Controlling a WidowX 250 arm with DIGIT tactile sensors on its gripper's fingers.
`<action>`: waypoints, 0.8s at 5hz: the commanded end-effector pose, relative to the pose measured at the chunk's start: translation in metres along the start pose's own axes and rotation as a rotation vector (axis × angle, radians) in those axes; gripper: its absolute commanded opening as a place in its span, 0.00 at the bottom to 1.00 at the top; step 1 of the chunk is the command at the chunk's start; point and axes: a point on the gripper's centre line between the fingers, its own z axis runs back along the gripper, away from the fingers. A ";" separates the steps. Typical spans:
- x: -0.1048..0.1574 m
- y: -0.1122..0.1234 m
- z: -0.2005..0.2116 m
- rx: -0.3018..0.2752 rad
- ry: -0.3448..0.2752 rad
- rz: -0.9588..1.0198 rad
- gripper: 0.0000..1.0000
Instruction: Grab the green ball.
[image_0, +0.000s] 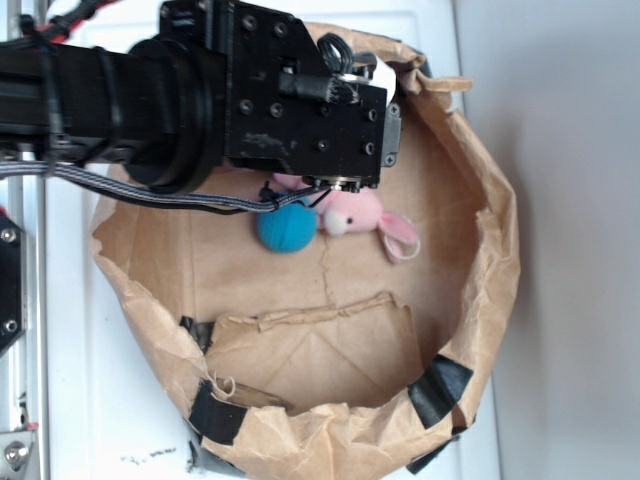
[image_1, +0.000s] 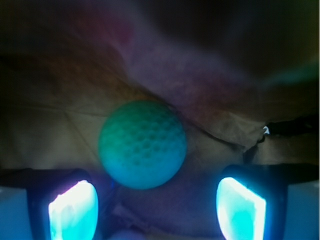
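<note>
In the wrist view the green ball (image_1: 142, 145), pale mint with a dimpled surface, lies on brown paper just ahead of my gripper (image_1: 157, 210), slightly left of centre. The gripper is open. Its two glowing pads (image_1: 73, 210) stand wide apart on either side, below the ball, and touch nothing. In the exterior view the ball shows blue-teal just below the arm's black wrist block (image_0: 300, 110), which hangs over the back of the paper bag (image_0: 480, 300).
The bright blue-teal ball (image_0: 287, 225) and a pink plush toy (image_0: 365, 215) lie side by side on the bag's floor, just below the wrist block. The bag's crumpled walls ring the area, with black tape patches (image_0: 440, 388) at the front rim.
</note>
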 end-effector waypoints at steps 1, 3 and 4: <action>0.006 -0.011 -0.010 -0.065 -0.041 0.052 1.00; -0.006 -0.018 -0.020 -0.151 -0.074 0.049 0.90; -0.004 -0.007 -0.010 -0.177 -0.066 0.016 0.00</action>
